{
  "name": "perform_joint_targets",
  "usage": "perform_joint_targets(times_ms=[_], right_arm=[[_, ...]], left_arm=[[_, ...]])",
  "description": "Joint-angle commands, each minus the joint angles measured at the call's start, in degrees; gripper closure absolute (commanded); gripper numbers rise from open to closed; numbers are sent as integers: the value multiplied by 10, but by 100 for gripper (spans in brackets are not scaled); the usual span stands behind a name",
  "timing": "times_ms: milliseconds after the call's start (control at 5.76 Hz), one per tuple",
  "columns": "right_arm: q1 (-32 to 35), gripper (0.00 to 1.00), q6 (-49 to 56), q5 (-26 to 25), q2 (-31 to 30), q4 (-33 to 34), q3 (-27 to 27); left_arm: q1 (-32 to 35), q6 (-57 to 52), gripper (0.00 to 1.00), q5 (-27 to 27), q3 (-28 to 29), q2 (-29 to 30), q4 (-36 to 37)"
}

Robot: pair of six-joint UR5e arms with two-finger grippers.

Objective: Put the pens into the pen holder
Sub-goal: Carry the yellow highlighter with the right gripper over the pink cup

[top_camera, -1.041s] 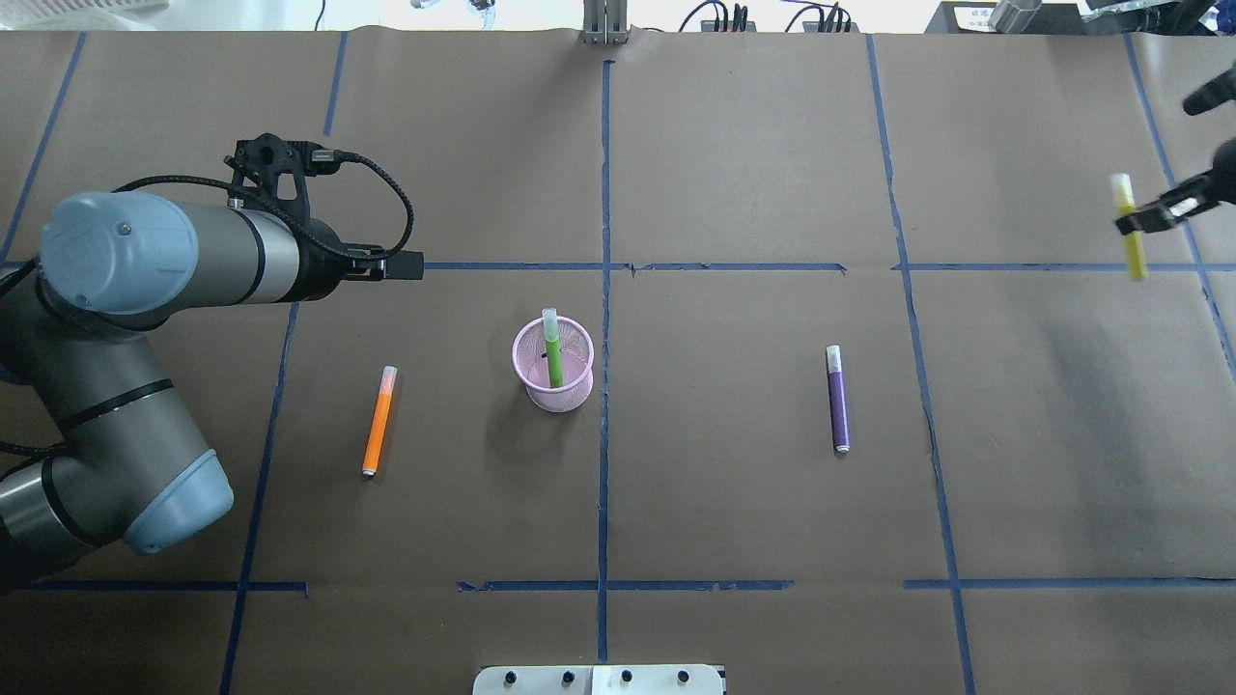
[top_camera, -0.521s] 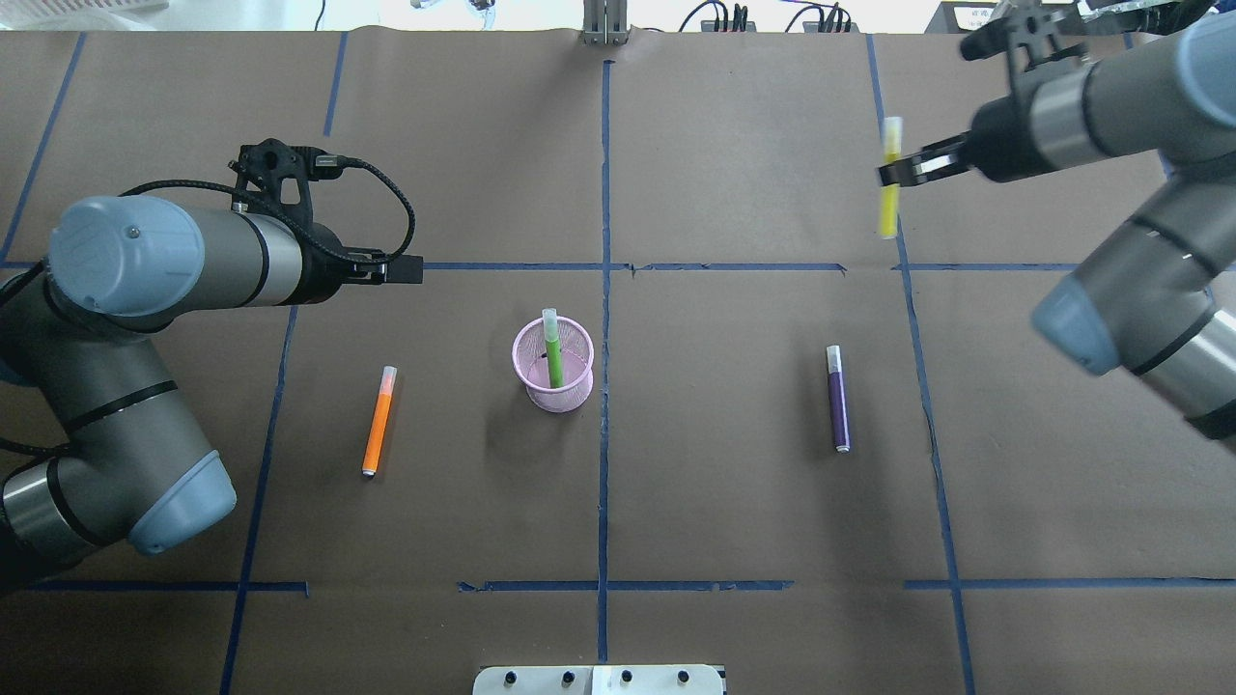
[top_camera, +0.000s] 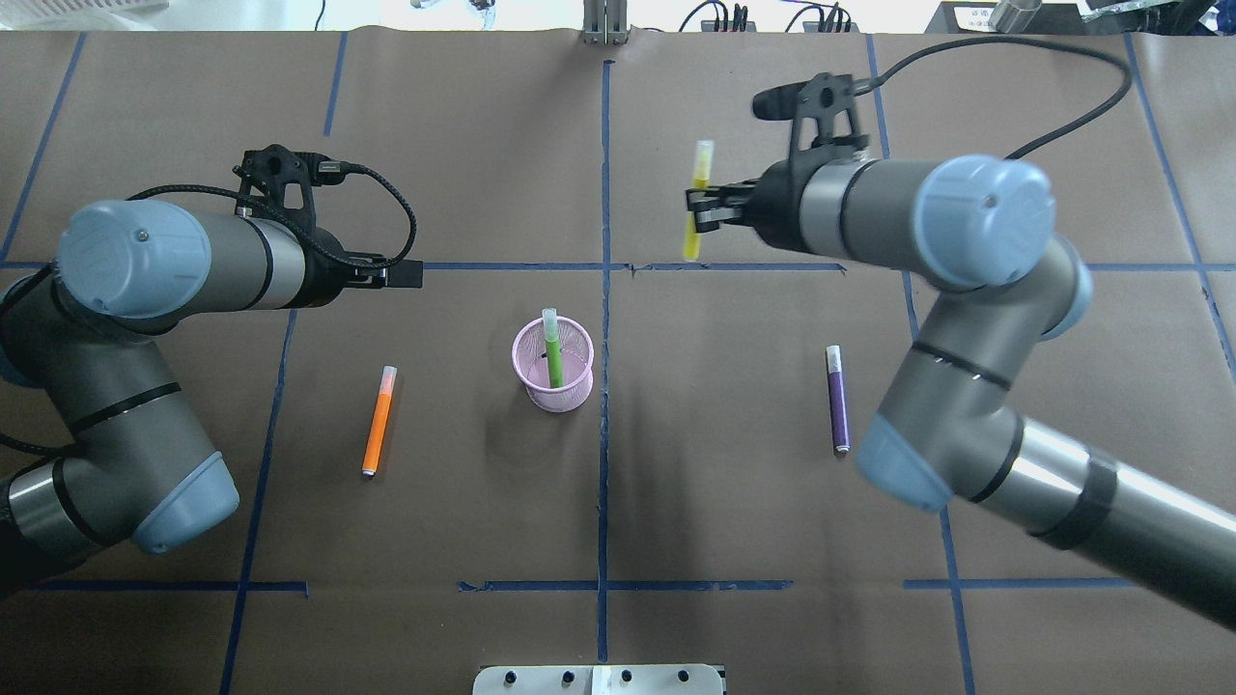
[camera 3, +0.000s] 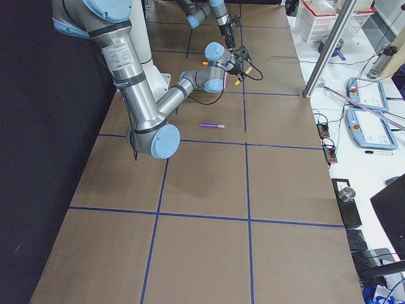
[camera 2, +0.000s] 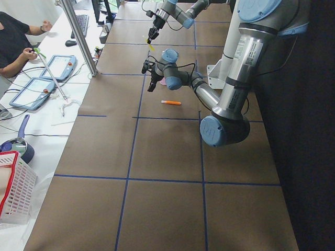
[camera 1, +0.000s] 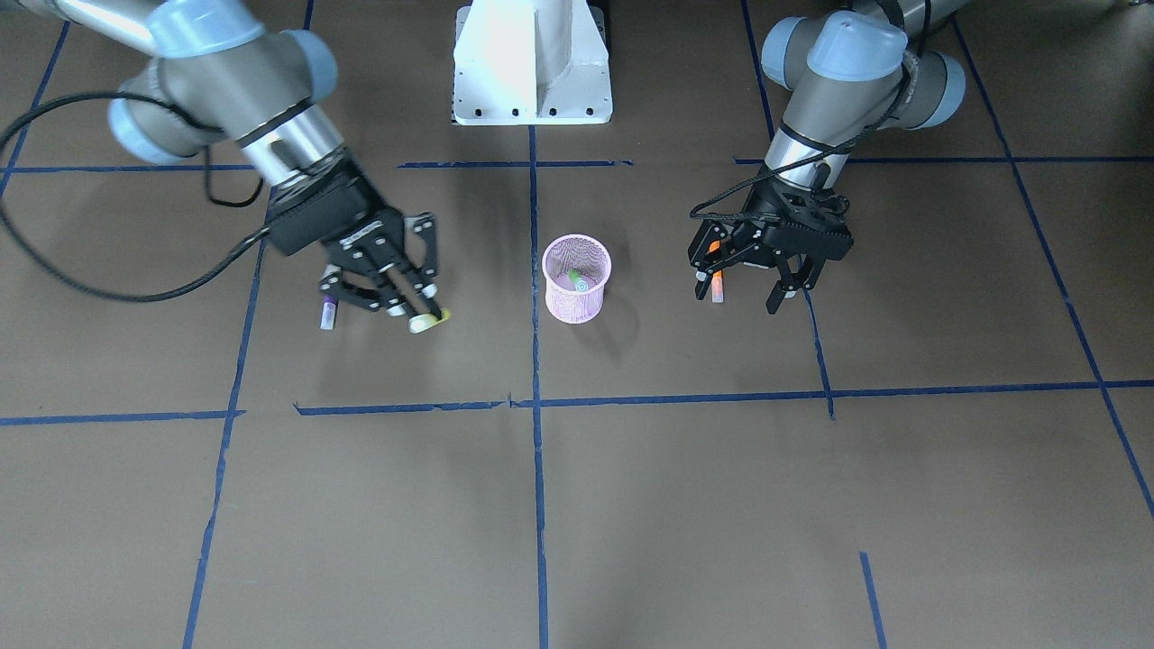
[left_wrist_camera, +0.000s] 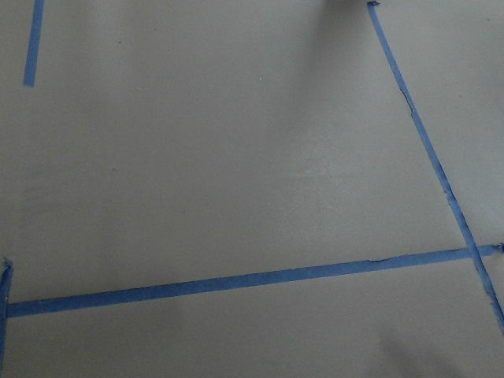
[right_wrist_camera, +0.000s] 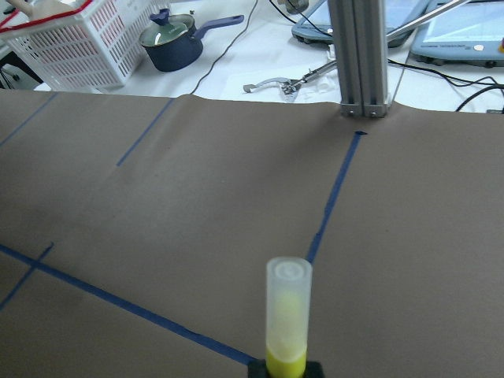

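Observation:
The pink mesh pen holder [top_camera: 553, 367] stands left of the table's centre line with a green pen [top_camera: 552, 347] upright in it; it also shows in the front view [camera 1: 577, 279]. An orange pen [top_camera: 379, 421] lies left of it and a purple pen [top_camera: 837, 399] lies to its right. My right gripper [top_camera: 693, 203] is shut on a yellow pen [top_camera: 697, 193] and holds it above the table, behind and to the right of the holder. My left gripper [camera 1: 737, 296] is open and empty, hovering near the orange pen [camera 1: 717, 287].
Brown paper with blue tape lines [top_camera: 604, 434] covers the table. A metal post [top_camera: 604, 24] stands at the far edge. The robot's white base [camera 1: 532, 63] is at the near side. A white basket [right_wrist_camera: 87, 47] and a pot sit beyond the table.
My right arm has swung left from the table's right edge toward the middle, carrying the yellow pen. The left arm has barely moved.

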State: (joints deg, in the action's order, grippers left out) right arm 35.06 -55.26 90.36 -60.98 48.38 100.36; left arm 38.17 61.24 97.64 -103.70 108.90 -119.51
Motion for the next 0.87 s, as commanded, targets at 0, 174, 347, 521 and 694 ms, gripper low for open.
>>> perform_joint_targets(times_ms=[0,174,347,521,694], right_arm=[[-71,100,-34,-105,41,3,-3],[-108,99,-35,-149,50,3,-13],[-133,99,-35,-175,50,3,-16],[-146,98,-35,-178,49,2,-21],[-153,96,-35,-190,48,2,-25]], left_arm=[[-2,-1,0,0,18,8,1],[-2,-1,0,0,18,8,2],[-2,-1,0,0,18,8,1],[-2,-1,0,0,18,8,1],[-2,0,0,0,18,8,1]])
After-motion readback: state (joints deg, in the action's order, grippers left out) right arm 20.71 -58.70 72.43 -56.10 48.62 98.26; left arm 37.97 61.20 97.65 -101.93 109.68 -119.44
